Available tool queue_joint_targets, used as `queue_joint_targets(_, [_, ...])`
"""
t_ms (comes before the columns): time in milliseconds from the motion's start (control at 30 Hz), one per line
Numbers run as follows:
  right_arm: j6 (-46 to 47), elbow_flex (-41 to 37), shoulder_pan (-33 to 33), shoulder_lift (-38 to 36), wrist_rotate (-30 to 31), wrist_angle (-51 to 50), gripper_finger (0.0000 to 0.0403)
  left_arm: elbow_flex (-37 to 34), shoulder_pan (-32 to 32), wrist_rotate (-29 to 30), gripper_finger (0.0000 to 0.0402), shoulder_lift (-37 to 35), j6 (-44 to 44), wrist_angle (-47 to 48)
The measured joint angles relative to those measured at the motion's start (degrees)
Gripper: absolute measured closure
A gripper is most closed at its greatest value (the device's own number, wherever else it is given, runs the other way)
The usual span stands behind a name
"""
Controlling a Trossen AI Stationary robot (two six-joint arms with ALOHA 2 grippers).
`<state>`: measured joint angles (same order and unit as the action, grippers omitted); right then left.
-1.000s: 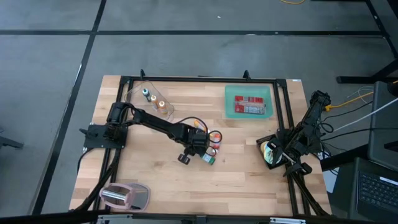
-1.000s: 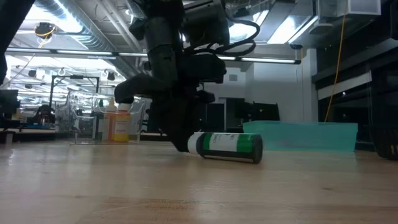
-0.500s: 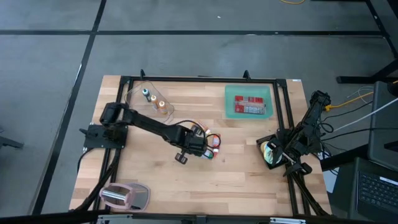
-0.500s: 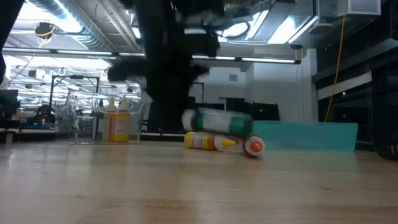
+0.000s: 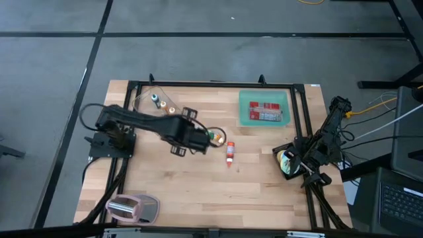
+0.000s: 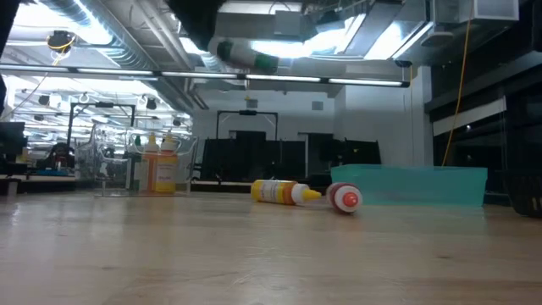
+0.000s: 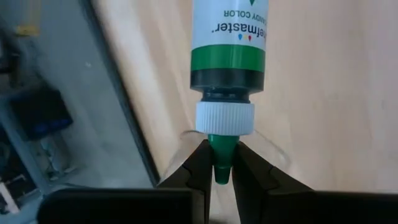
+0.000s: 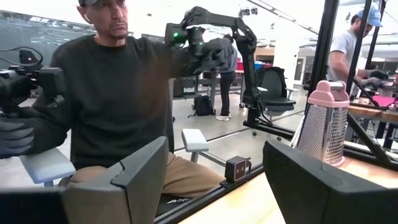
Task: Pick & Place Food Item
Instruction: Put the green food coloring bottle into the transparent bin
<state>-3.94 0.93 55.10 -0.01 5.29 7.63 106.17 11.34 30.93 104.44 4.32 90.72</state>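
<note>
A green-labelled bottle with a white cap [image 7: 229,37] hangs high over the table in the low view [image 6: 246,55]. My left gripper [image 7: 221,163] is shut on it, near the table's middle [image 5: 201,137]. A yellow bottle [image 6: 284,192] and a red-capped bottle [image 6: 345,199] lie on their sides on the wood; the red-capped one [image 5: 229,152] lies just right of the gripper. A teal tray [image 5: 264,109] with a red package stands at the far right. My right gripper [image 8: 214,180] waits open at the table's right edge [image 5: 291,162]. My left gripper pinches the bottle's green nozzle tip [image 7: 221,146], just beyond the white cap, between its two fingers [image 7: 199,174]. The bottle runs on from the fingertips in line with them. It is lifted clear of the table and hangs nearly level, slightly tilted.
A clear container [image 5: 158,102] with small bottles stands at the far left. A pink-handled grater [image 5: 132,208] lies at the near left corner. A black frame [image 5: 211,84] runs around the table. A person sits beyond the table in the right wrist view [image 8: 118,93].
My left gripper has stayed shut on the green bottle and risen steeply, drifting toward the table's far left and tipping. The bottle lay on the table a second ago; it now hangs clear, high up. The yellow and red-capped bottles behind it have come into view.
</note>
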Motion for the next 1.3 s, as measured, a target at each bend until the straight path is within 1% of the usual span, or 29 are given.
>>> queue_joint_targets(67, [-0.5, 0.0, 0.0, 0.0, -0.2, -0.1, 0.0144, -0.1, -0.7, 1.4, 0.0368, -1.7, -1.9, -0.9])
queue_joint_targets(133, [-0.6, 0.0, 0.0, 0.0, -0.2, -0.3, 0.0144, -0.7, -1.6, 0.3, 0.0368, -2.4, -2.5, -0.6])
queue_joint_targets(200, [-1.1, 0.0, 0.0, 0.0, -0.3, -0.6, 0.0144, -0.5, -2.6, 1.3, 0.0368, -3.1, -4.3, -0.7])
queue_joint_targets(267, [-1.9, 0.0, 0.0, 0.0, -0.6, -0.6, 0.0144, -0.9, -2.9, 0.9, 0.0368, -4.1, -5.5, -0.8])
queue_joint_targets(367, [-3.0, 0.0, 0.0, 0.0, -0.9, -0.8, 0.0144, -2.0, -3.0, 1.8, 0.0368, -4.4, -6.6, -0.7])
queue_joint_targets(467, [-4.2, 0.0, 0.0, 0.0, -1.7, -0.9, 0.0144, -3.1, -3.3, 0.5, 0.0368, -4.7, -8.1, -0.8])
queue_joint_targets(600, [-4.2, 0.0, 0.0, 0.0, -1.7, -1.0, 0.0144, -5.4, -3.3, 0.6, 0.0368, -4.8, -9.0, -0.8])
queue_joint_targets(800, [-4.2, 0.0, 0.0, 0.0, -1.7, -1.0, 0.0144, -9.5, -3.0, -2.3, 0.0368, -5.0, -8.5, -0.7])
queue_joint_targets(900, [-4.2, 0.0, 0.0, 0.0, -1.7, -1.0, 0.0144, -8.8, -2.5, -6.0, 0.0368, -6.0, -8.9, -0.6])
queue_joint_targets(967, [-4.2, 0.0, 0.0, 0.0, -1.7, -1.0, 0.0144, -8.0, -1.8, -5.8, 0.0368, -7.4, -11.4, -1.3])
queue_joint_targets(1033, [-4.2, 0.0, 0.0, 0.0, -1.7, -1.0, 0.0144, -7.8, -0.7, -2.3, 0.0368, -10.1, -14.2, -5.0])
queue_joint_targets(1167, [-4.2, 0.0, 0.0, 0.0, -1.7, -1.0, 0.0144, -7.6, 3.5, 7.9, 0.0368, -17.5, -18.4, -16.6])
queue_joint_targets(1300, [-4.1, 0.0, 0.0, 0.0, -1.9, -1.0, 0.0144, -10.4, 9.6, 24.5, 0.0368, -24.9, -18.5, -29.2])
